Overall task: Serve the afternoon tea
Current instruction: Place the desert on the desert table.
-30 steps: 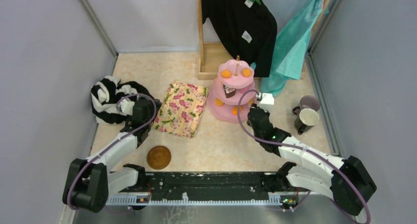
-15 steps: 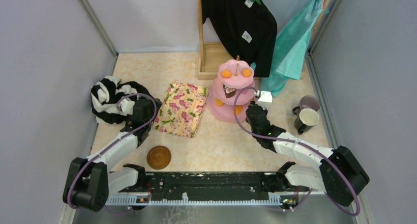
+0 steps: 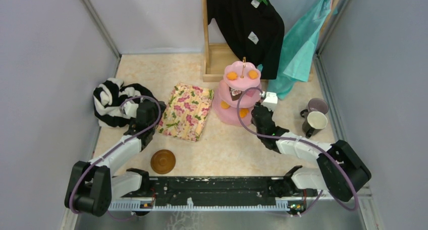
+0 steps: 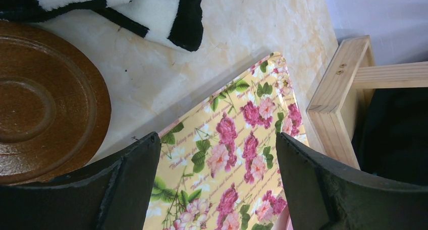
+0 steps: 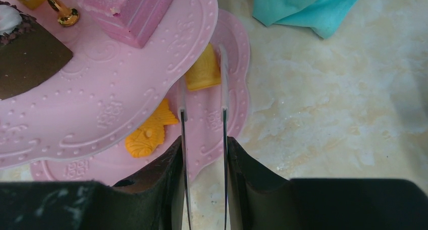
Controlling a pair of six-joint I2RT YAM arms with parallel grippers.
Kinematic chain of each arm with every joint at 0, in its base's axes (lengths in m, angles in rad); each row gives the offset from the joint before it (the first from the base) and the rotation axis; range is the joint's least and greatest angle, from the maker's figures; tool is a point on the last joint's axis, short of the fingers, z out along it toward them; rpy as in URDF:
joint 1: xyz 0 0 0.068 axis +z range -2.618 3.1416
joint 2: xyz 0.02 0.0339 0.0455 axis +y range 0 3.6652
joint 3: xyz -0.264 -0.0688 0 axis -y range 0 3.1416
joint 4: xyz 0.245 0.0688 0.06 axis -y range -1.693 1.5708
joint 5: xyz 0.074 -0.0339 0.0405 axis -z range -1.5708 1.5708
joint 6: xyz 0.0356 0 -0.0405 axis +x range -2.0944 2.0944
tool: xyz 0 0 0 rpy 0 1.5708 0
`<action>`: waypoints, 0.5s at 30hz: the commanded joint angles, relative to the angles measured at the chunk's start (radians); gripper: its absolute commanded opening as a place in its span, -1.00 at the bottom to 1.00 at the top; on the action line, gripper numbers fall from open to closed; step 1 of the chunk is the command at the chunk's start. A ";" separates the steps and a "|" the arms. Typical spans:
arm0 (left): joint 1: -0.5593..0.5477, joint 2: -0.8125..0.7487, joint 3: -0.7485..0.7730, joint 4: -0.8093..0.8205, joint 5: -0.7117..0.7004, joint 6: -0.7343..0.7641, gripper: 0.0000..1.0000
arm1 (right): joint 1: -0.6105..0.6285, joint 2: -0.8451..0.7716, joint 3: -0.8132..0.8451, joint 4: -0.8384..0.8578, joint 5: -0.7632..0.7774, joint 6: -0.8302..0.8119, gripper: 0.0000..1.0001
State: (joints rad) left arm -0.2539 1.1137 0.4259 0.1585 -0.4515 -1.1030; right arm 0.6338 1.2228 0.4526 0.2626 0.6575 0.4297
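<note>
Here's the pink three-tier cake stand (image 3: 228,115), back centre of the worktop (image 3: 227,144), with scalloped, embossed tiers on a gold post. Well to its right, the lilac mug (image 3: 318,105) and cream mug (image 3: 316,120) stand side by side near the right wall. One round brown saucer (image 3: 163,161) lies near the front edge. The saucer (image 4: 45,104) sits just beside the floral-print cloth (image 3: 184,111), near the striped garment (image 3: 108,101).

Two orange pastries (image 3: 232,75) ride the top tier. A brown slice (image 5: 25,53) and a pink cake block (image 5: 128,13) share the middle. A fish-shaped pastry (image 5: 149,131) and a yellow pastry (image 5: 203,71) lie on the bottom.

The right hand (image 3: 256,109) is at the bottom tier, fingers a narrow gap apart and flanking that yellow pastry; pinching or not, I can't tell. The left hand (image 4: 217,189) hovers spread wide over the cloth, holding nothing.

The surface is cream and marbled, the walls (image 3: 50,63) grey. A wooden frame (image 3: 214,58) carries a black top (image 3: 242,23) and teal fabric (image 3: 300,43). White labels on the top and faint script on the cloth are unreadable.
</note>
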 commanded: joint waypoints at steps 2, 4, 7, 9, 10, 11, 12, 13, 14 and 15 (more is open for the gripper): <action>-0.007 -0.002 0.016 0.032 0.004 0.005 0.78 | -0.019 0.031 0.059 0.108 -0.008 -0.006 -0.79; -0.007 -0.002 0.016 0.032 0.005 0.004 0.78 | -0.023 0.056 0.078 0.090 -0.013 -0.001 -0.74; -0.007 -0.004 0.014 0.030 0.003 0.005 0.78 | -0.025 0.077 0.097 0.056 -0.014 0.012 -0.61; -0.007 -0.007 0.012 0.030 0.001 0.006 0.78 | -0.025 0.076 0.095 0.049 -0.013 0.019 -0.51; -0.007 -0.007 0.012 0.029 0.001 0.006 0.78 | -0.025 0.074 0.093 0.047 -0.013 0.021 -0.47; -0.007 -0.007 0.012 0.029 0.001 0.006 0.78 | -0.025 0.072 0.092 0.044 -0.013 0.023 -0.44; -0.007 -0.006 0.011 0.029 0.001 0.006 0.78 | -0.025 0.069 0.092 0.040 -0.012 0.025 -0.42; -0.007 -0.006 0.011 0.029 0.002 0.005 0.78 | -0.026 0.064 0.092 0.038 -0.011 0.026 -0.39; -0.007 -0.005 0.012 0.030 0.004 0.005 0.78 | -0.025 0.061 0.091 0.035 -0.011 0.026 -0.37; -0.007 -0.005 0.011 0.030 0.004 0.004 0.78 | -0.024 0.059 0.092 0.030 -0.012 0.026 -0.36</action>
State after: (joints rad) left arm -0.2539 1.1137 0.4259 0.1616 -0.4515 -1.1030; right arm 0.6205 1.3037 0.4995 0.2733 0.6361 0.4397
